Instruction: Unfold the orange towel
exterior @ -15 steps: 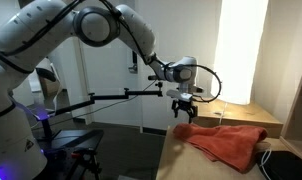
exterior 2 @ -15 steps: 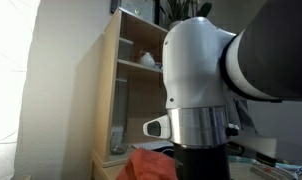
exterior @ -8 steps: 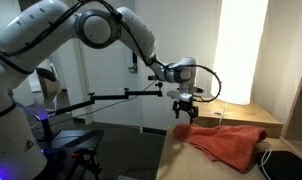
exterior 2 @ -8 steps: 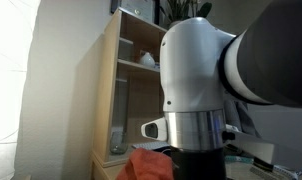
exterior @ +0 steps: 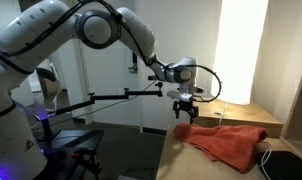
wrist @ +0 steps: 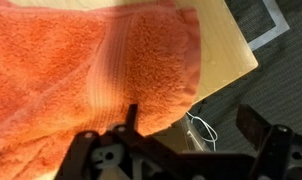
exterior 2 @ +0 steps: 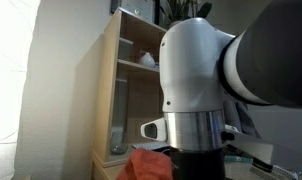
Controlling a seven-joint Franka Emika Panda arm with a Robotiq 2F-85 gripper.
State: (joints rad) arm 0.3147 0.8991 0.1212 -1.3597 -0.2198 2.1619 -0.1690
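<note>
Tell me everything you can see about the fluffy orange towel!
The soft reddish-orange terry towel is plain, with a flat woven band running across it, clearest in the wrist view. It lies rumpled, apparently folded over, on the light wooden top, with one end close to the corner. It rests on the wood. The open black gripper hangs just above that end, holding nothing.
</note>
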